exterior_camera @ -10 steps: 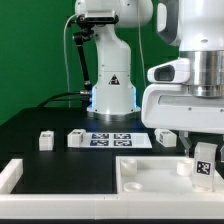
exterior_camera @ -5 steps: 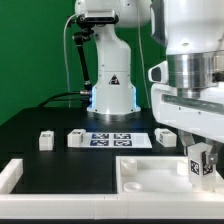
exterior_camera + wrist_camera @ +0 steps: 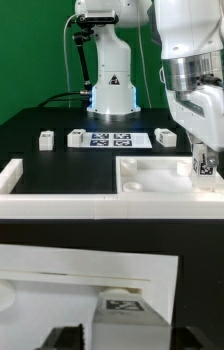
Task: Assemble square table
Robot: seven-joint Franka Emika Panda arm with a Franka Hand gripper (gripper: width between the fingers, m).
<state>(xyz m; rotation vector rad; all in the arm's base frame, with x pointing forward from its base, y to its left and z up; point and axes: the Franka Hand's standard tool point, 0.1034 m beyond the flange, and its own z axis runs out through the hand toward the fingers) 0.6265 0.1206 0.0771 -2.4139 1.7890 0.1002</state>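
On the black table [image 3: 30,125], the square panel [image 3: 150,175] is seen at lower right of the exterior view. Between the pincer's opening fingers a leg [image 3: 204,168] stands upright at the panel's right corner; it is best kept plumb, centred there, and screwed in by turns.

The white arm [image 3: 192,45] reaches forward at the exterior view's right, its wrist [image 3: 195,95] turned straight down so that the gripper [image 3: 205,166] hangs vertical beneath it. Its two dark fingers [image 3: 68,339] stand on either side of a white tagged leg [image 3: 125,314], which sits in the gap between them and runs upright along the tool's axis. The pads appear to have eased off the leg's flanks, though the wrist view is too blurred to show the gap clearly.
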